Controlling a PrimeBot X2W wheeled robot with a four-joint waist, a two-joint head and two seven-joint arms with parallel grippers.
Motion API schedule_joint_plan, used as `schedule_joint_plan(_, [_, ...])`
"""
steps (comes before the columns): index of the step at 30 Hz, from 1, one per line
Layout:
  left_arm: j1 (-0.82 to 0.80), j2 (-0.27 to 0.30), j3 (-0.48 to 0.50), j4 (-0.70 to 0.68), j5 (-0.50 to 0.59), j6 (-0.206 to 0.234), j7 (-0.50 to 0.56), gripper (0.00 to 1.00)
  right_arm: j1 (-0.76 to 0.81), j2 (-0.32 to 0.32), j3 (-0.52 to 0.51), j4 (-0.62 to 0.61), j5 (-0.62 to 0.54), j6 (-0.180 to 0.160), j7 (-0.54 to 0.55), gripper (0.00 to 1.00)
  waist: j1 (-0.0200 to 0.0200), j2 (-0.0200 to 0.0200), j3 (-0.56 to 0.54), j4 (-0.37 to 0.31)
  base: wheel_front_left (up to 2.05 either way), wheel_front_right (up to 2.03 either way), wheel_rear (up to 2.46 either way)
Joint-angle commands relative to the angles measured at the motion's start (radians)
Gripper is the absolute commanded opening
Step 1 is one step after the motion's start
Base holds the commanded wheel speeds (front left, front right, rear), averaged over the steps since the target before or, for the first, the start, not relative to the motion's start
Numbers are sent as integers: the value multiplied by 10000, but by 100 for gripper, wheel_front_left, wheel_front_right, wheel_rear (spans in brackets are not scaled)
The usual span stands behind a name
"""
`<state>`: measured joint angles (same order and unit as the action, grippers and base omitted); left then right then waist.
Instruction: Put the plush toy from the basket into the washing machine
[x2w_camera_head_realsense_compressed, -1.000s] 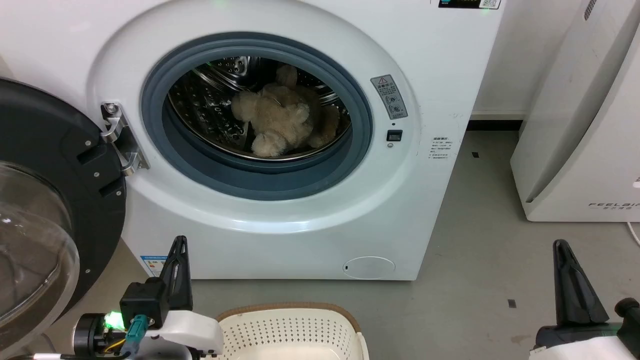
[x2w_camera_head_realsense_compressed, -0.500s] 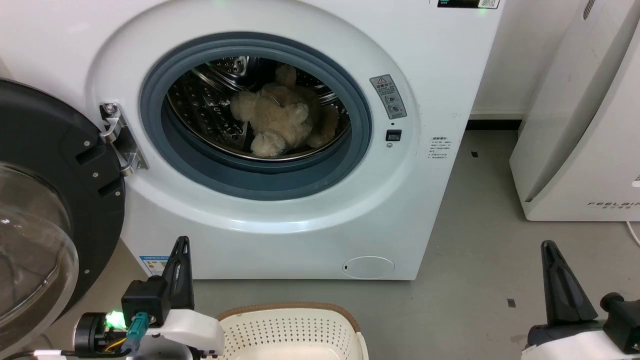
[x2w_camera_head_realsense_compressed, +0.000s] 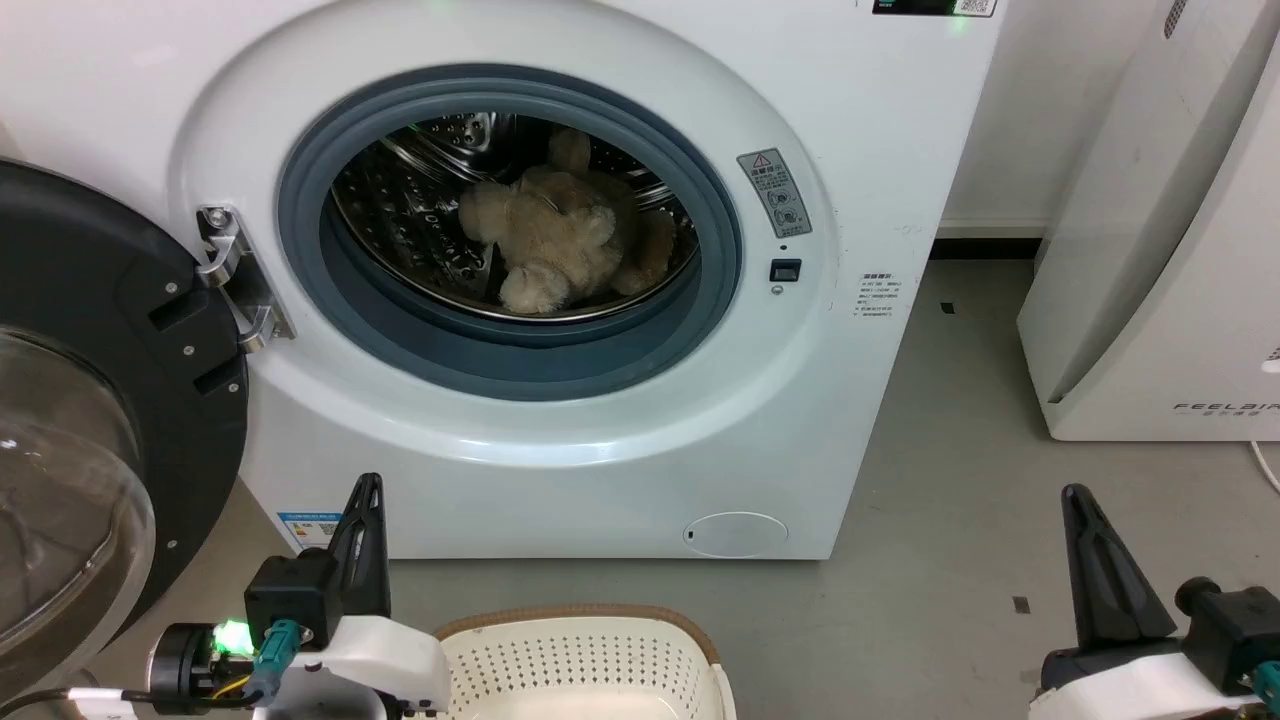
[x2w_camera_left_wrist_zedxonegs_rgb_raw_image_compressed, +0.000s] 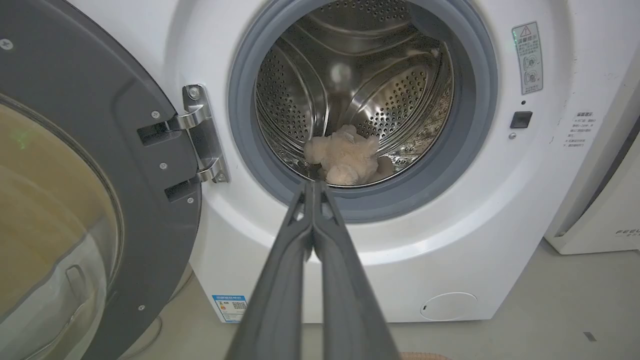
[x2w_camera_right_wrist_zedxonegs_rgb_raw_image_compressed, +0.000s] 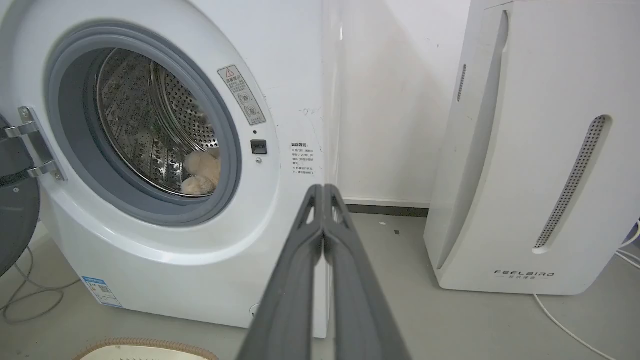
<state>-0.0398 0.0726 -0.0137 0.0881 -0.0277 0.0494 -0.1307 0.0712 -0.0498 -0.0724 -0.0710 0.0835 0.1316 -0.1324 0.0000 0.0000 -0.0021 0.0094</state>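
Observation:
The beige plush toy (x2w_camera_head_realsense_compressed: 565, 235) lies inside the steel drum of the washing machine (x2w_camera_head_realsense_compressed: 860, 120), behind the grey gasket; it also shows in the left wrist view (x2w_camera_left_wrist_zedxonegs_rgb_raw_image_compressed: 345, 160) and partly in the right wrist view (x2w_camera_right_wrist_zedxonegs_rgb_raw_image_compressed: 202, 170). The black-framed glass door (x2w_camera_head_realsense_compressed: 90, 330) hangs open at the left. The cream basket (x2w_camera_head_realsense_compressed: 585, 660) with its brown rim sits on the floor at the bottom, nothing visible in the part shown. My left gripper (x2w_camera_head_realsense_compressed: 365, 482) is shut and holds nothing, low at the left. My right gripper (x2w_camera_head_realsense_compressed: 1073, 492) is shut too, low at the right.
A white appliance lettered FEELBIRD (x2w_camera_head_realsense_compressed: 1150, 300) stands at the right against the wall, with a white cable (x2w_camera_right_wrist_zedxonegs_rgb_raw_image_compressed: 575, 330) on the grey floor beside it. Cables (x2w_camera_right_wrist_zedxonegs_rgb_raw_image_compressed: 25, 295) lie on the floor under the open door.
My right gripper has slid leftward in the head view. The left gripper, the plush toy and the door have stayed put.

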Motion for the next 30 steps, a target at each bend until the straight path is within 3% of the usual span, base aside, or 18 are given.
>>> schedule_joint_plan(1, [150, -45, 45, -104, 92, -65, 55, 0, -209, -2, 58, 63, -104, -5, 64, 0, 0, 0, 0, -2, 0, 0, 0])
schedule_joint_plan(30, [268, -130, 88, -471, 179, -268, 647, 0, -447, -3, 373, 369, -450, -7, 660, 0, 0, 0, 10, -46, 0, 0, 0])
